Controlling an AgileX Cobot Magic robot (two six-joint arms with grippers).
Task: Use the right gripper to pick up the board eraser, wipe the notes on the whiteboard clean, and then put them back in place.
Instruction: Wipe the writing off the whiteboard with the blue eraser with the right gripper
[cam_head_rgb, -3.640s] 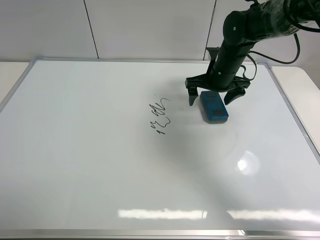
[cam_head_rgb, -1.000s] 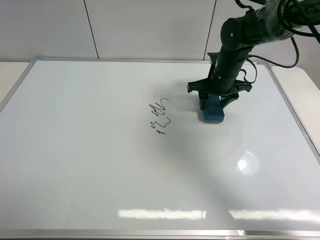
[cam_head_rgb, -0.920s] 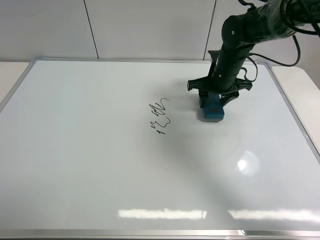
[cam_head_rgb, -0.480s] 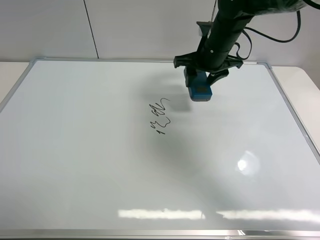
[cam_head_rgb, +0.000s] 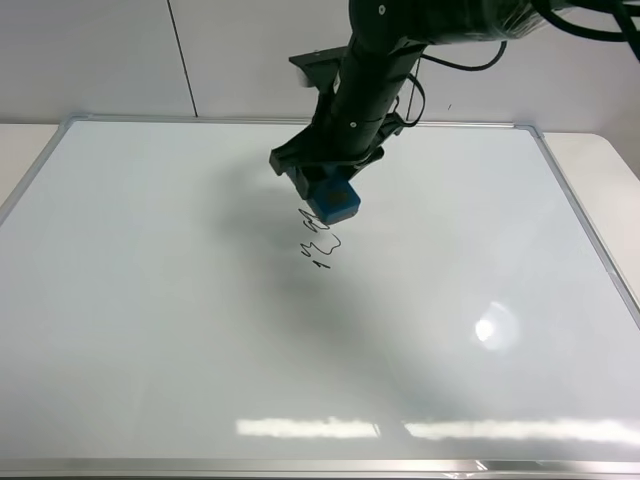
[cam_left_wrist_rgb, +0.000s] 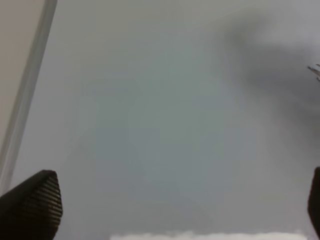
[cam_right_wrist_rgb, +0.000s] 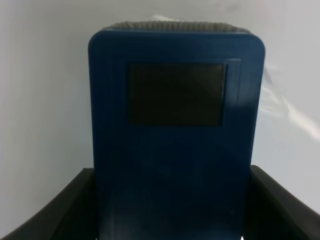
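Note:
The whiteboard fills most of the exterior high view. The notes, a small black scribble, lie near its middle, their upper strokes hidden behind the eraser. My right gripper is shut on the teal-blue board eraser and holds it over the top of the notes; I cannot tell if it touches the board. In the right wrist view the eraser sits between the two black fingers, one dark patch showing. The left gripper shows only its fingertips, wide apart over bare board.
The board's silver frame runs along the right side, with the pale table beyond it. A white panelled wall stands behind. Black cables trail from the right arm at the top right. The frame also shows in the left wrist view.
The right gripper closed on the eraser, lifted it off the board's right part, and carried it left to the top of the notes. The notes look unchanged.

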